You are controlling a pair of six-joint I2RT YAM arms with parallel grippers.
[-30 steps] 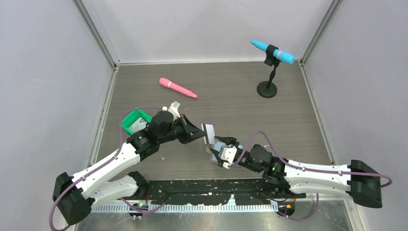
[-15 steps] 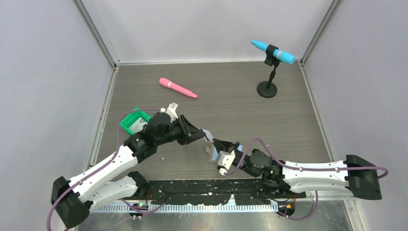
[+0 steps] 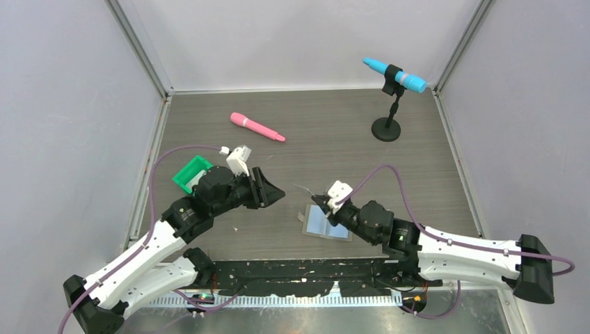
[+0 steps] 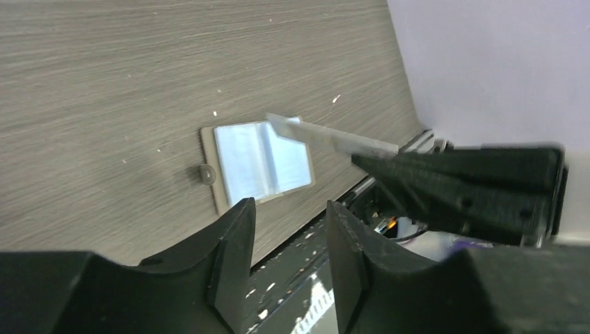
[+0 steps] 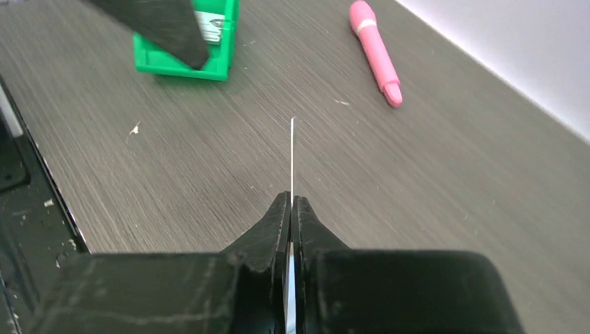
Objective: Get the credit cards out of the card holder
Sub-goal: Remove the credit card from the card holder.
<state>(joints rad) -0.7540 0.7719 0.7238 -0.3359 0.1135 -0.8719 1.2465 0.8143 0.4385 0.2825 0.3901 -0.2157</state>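
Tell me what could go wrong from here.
The right gripper pinches the credit card by one edge only, most of it sticking out; it could pivot or slip. The card holder lies open on the table with nothing pinning it, so any further pull may drag it. The open left gripper is near the card and might knock it.

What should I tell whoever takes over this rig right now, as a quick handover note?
The left pincer is open and empty, left of the card holder.
The right pincer is shut on one credit card, held off the table.
The card holder lies open on the table, near its front edge.
Done: one card is out.
Left: set it down, perhaps in the green tray. Whether more cards sit in the pockets, I cannot tell.
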